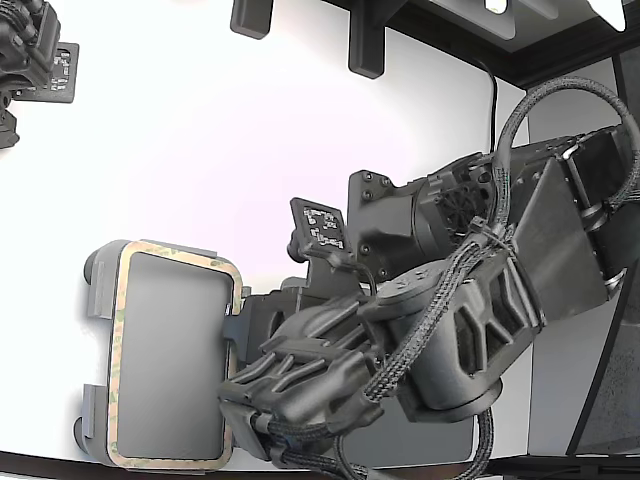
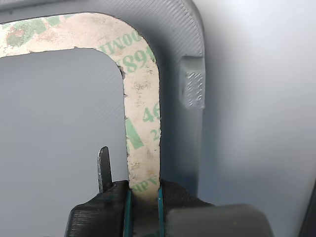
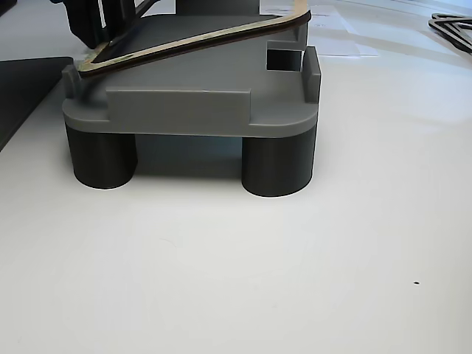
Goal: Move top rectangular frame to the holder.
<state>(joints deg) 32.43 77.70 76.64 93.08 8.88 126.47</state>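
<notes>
The top rectangular frame [image 1: 121, 350], a thin tan outline with green print, sits over the light grey holder [image 1: 98, 300] at the exterior view's left. My gripper [image 1: 238, 345] reaches in from the right and is shut on the frame's long side. In the wrist view the frame's strip [image 2: 143, 98] runs between my two fingertips [image 2: 116, 197], above the holder's rim and tab [image 2: 193, 89]. In the other view the frame [image 3: 199, 38] is tilted over the holder [image 3: 184, 110]: one end is low by a tab and the other is raised. The gripper [image 3: 96, 22] is partly cut off there.
The holder stands on dark round legs [image 3: 276, 166] on a white table. A dark grey mat [image 3: 22, 88] lies beside it. A second arm [image 1: 25, 50] is at the exterior view's top left. Black brackets [image 1: 365, 40] hang at the back. Another outline piece [image 3: 451, 26] lies far off.
</notes>
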